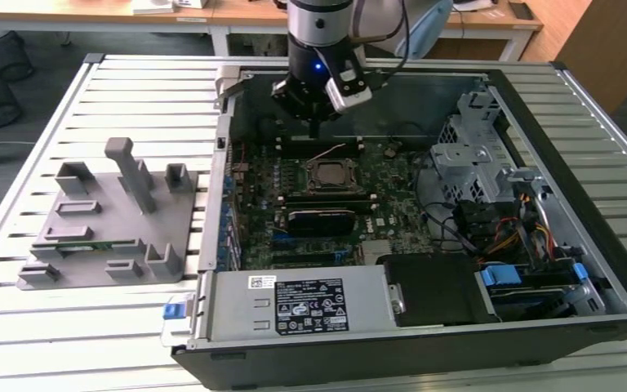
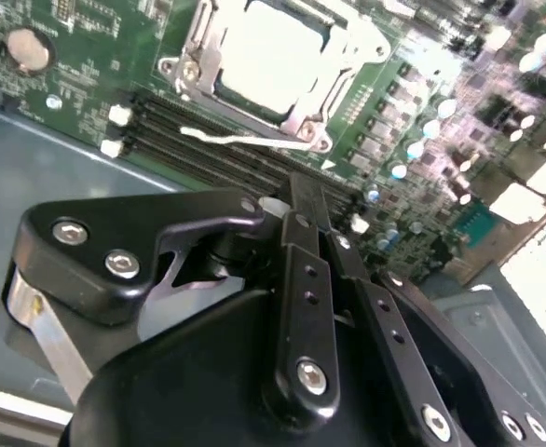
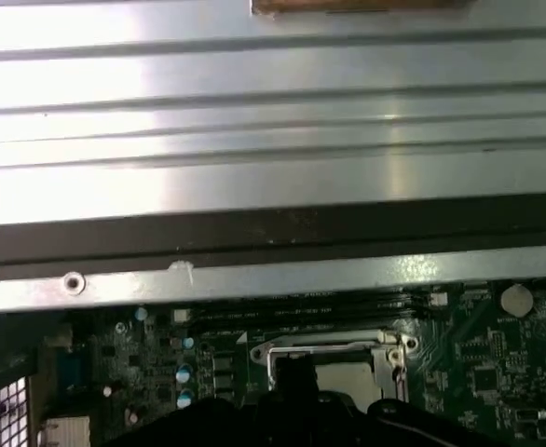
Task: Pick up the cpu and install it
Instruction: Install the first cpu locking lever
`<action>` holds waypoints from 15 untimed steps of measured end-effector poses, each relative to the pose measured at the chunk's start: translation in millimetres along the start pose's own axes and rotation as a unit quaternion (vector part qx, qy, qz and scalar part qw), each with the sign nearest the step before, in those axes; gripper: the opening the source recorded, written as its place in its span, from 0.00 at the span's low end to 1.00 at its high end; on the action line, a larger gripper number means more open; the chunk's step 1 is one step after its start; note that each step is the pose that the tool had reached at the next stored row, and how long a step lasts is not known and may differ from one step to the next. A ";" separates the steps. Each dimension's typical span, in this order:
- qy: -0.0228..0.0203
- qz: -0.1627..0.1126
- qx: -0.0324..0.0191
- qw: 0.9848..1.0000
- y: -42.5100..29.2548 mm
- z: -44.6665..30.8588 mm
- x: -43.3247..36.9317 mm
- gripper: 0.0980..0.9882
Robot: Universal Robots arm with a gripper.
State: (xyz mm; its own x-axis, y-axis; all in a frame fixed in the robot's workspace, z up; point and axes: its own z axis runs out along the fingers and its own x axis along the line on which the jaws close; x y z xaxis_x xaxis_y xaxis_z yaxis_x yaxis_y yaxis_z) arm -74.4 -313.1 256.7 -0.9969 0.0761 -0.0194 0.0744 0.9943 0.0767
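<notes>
Claw [image 1: 313,122] hangs over the far part of the open PC case [image 1: 575,269] in the exterior view, above the board [image 1: 374,175] and just behind the socket [image 1: 329,175]. In the second wrist view the claw [image 2: 301,200] has its fingers [image 2: 303,209] drawn together into a narrow tip, nothing between them. Tip sits over the dark memory slots [image 2: 208,140] beside the socket [image 2: 198,70], apart from the board as far as I can tell.

Cpu [image 2: 268,51] lies in the socket, pale silvery top up, metal frame around it; thin retention lever [image 2: 245,140] runs along the socket edge nearest the claw. Cpu [image 1: 329,173] in the exterior view is a small light square near the middle of the board. In the first wrist view the cpu [image 3: 348,374] is partly hidden behind the dark claw body [image 3: 296,410]; socket frame [image 3: 334,352] visible around it, case wall [image 3: 254,279] and ribbed counter [image 3: 254,121] beyond.

Exterior view also: black heatsink block [image 1: 319,220] on the near side of the socket, power supply [image 1: 297,306] at the near edge of the case, drive cage [image 1: 477,139] toward the exterior view's right. Grey fixture [image 1: 107,224] with upright pegs sits on the counter [image 1: 30,327] at the exterior view's left, well apart from the case; thin green strip [image 1: 71,246] lies in it.
</notes>
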 end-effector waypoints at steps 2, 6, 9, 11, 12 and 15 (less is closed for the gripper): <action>0.000 0.000 -0.001 1.000 -1.1 1.1 -0.3 0.01; 0.000 0.000 -0.001 1.000 -2.0 3.7 -2.7 0.01; 0.000 0.000 -0.001 1.000 -1.8 5.4 -6.4 0.01; 0.000 0.000 -0.001 1.000 -1.8 6.2 -7.9 0.01; 0.000 0.000 -0.001 1.000 -1.8 6.7 -8.5 0.01; 0.000 0.000 -0.001 1.000 -1.7 8.6 -11.2 0.01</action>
State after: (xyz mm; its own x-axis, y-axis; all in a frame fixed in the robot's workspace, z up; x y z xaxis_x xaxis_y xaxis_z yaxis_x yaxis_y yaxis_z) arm -63.1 -315.0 248.2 -0.9970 0.0753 -0.0193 0.0736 0.9942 0.0780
